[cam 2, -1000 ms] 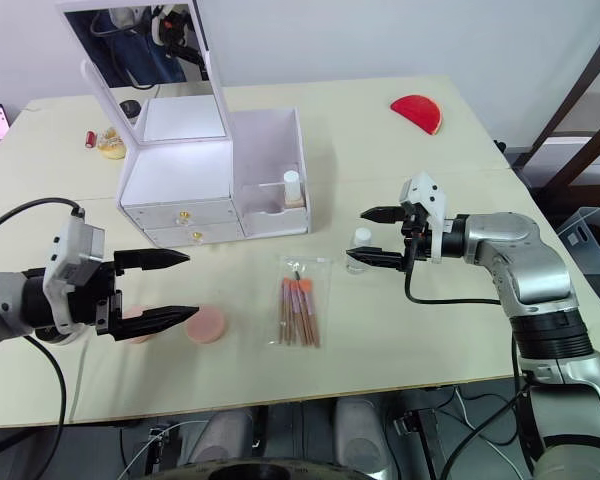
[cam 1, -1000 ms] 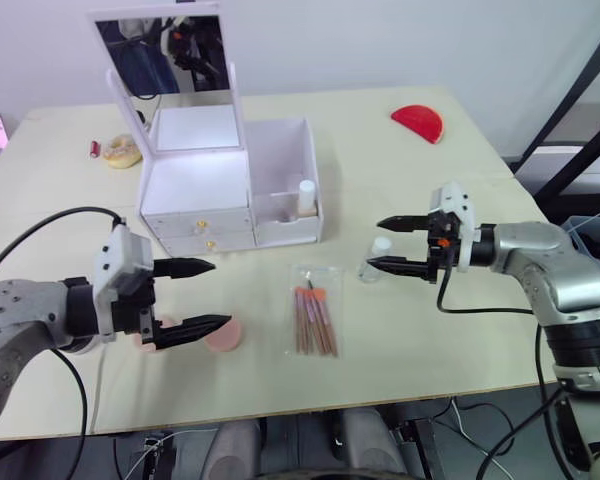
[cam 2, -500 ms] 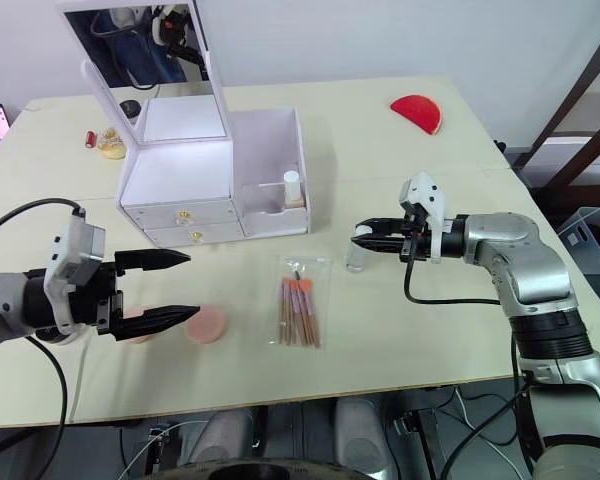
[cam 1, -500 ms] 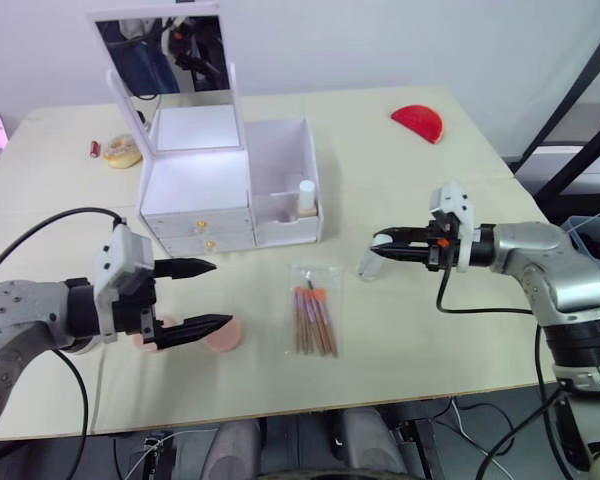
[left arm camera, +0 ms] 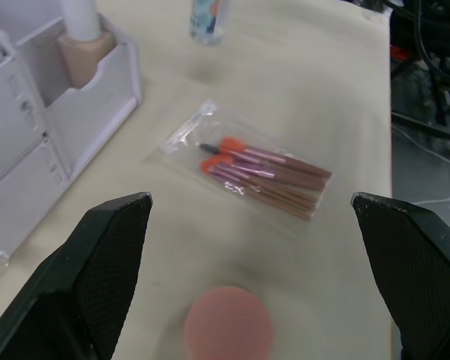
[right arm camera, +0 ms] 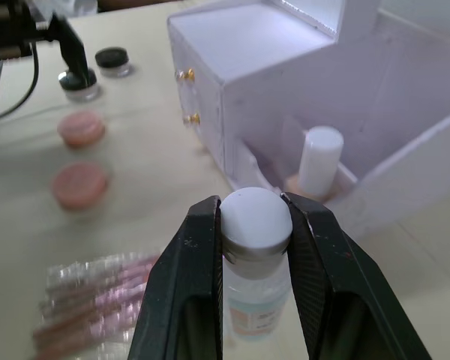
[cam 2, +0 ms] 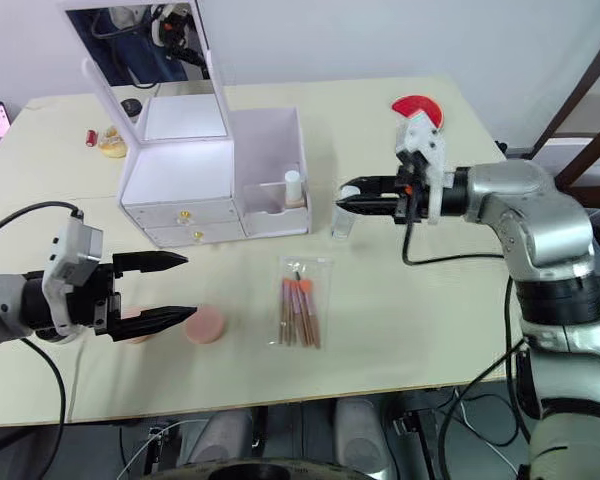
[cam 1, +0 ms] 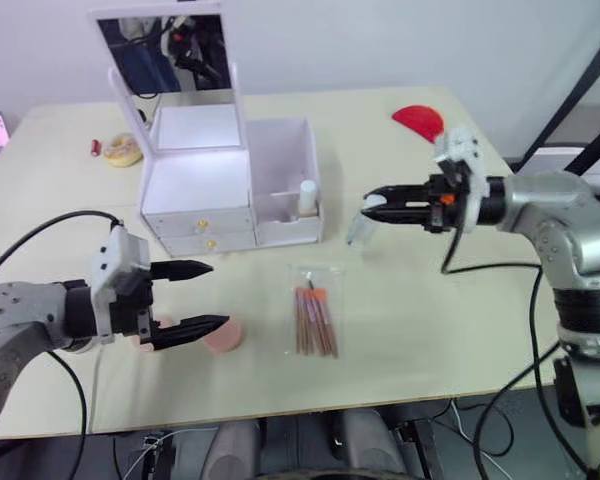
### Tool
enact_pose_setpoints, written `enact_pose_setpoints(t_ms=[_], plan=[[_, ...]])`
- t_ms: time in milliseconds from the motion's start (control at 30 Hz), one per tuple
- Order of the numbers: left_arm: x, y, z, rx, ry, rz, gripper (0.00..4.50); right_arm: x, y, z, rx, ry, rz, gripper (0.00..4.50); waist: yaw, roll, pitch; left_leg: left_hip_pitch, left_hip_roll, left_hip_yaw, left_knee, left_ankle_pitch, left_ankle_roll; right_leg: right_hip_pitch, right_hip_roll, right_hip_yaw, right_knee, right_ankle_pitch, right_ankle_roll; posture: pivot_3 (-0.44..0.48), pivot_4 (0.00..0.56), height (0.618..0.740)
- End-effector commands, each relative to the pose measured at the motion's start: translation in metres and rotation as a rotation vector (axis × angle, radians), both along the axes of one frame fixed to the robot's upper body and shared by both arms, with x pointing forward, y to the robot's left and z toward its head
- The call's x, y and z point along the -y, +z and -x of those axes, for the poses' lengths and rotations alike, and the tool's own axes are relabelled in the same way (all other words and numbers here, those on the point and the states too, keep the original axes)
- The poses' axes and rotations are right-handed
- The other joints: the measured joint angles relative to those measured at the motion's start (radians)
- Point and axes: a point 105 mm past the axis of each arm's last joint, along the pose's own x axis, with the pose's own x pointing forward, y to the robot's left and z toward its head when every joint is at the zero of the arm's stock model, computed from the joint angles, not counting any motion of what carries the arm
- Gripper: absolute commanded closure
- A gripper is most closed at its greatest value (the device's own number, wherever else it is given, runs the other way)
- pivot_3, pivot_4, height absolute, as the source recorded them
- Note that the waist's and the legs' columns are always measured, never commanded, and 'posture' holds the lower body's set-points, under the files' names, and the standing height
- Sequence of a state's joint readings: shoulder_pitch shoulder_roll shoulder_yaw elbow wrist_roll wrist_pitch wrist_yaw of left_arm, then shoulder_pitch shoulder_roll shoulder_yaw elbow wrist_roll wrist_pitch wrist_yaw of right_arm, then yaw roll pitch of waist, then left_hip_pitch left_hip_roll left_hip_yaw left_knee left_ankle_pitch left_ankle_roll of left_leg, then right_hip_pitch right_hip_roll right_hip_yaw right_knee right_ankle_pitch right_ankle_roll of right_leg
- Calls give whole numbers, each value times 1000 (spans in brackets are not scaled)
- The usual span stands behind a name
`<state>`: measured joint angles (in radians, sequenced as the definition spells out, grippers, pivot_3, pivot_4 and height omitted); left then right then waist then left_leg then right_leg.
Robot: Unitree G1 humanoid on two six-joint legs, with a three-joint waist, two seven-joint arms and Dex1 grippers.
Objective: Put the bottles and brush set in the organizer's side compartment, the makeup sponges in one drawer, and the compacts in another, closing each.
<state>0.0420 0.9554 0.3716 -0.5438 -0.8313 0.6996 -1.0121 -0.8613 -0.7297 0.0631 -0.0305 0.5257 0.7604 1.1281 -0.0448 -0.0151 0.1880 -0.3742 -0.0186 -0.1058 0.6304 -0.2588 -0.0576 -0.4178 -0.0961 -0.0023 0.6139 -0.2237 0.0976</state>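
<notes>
Right pincer (cam 2: 345,193) clamped on clear bottle (right arm camera: 256,289) by white cap, held above bench (cam 1: 420,300) beside organizer (cam 1: 230,190). Left pincer (cam 1: 202,296) spread wide over pink sponges (left arm camera: 227,328), partly hidden.

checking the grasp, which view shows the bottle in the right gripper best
The right wrist view: the bottle sits close up, its white cap clamped between the right gripper fingers. Both eye views show it small, hanging beside the organizer. The left wrist view catches just its lower part.
</notes>
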Motion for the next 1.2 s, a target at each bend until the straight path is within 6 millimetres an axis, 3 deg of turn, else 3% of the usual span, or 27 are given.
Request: enact_pose_setpoints(t_ms=[33, 200, 467, 800, 1200], plan=[[-12, 11, -8, 61, 55, 13, 0, -40, 61, 1, 97, 68, -52, 3812, -1, 0, 0, 1, 0, 1, 0, 0, 0, -1, 0, 0, 1, 0, 0, 0, 150, 739], [-18, 13, -13, 82, 88, 14, 0, -80, 80, -9, 52, 106, -88, 3812, 3, -2, -1, -1, 3, -3, -3, 0, 0, -2, 4, -1, 0, 2, -3, 0, 150, 739], [-14, 22, -3, 121, 117, 19, 0, -120, 60, -32, 72, 119, -19, 3812, 1, -2, -1, -1, 3, -2, -4, 0, 0, -3, 4, 0, 0, 3, -2, 0, 150, 739], [-8, 37, 3, 162, 152, 30, 0, -134, 21, -49, 76, 122, 83, 3812, 0, -2, -1, -1, 4, -2, -3, 0, 0, -3, 5, 0, 1, 3, -3, 0, 150, 739], [-6, 42, 2, 166, 163, 40, 0, -135, -28, -63, 47, 100, 197, 3812, -1, -2, -1, -1, 4, -2, -4, 0, 0, -3, 6, 0, 1, 3, -3, 0, 150, 739]])
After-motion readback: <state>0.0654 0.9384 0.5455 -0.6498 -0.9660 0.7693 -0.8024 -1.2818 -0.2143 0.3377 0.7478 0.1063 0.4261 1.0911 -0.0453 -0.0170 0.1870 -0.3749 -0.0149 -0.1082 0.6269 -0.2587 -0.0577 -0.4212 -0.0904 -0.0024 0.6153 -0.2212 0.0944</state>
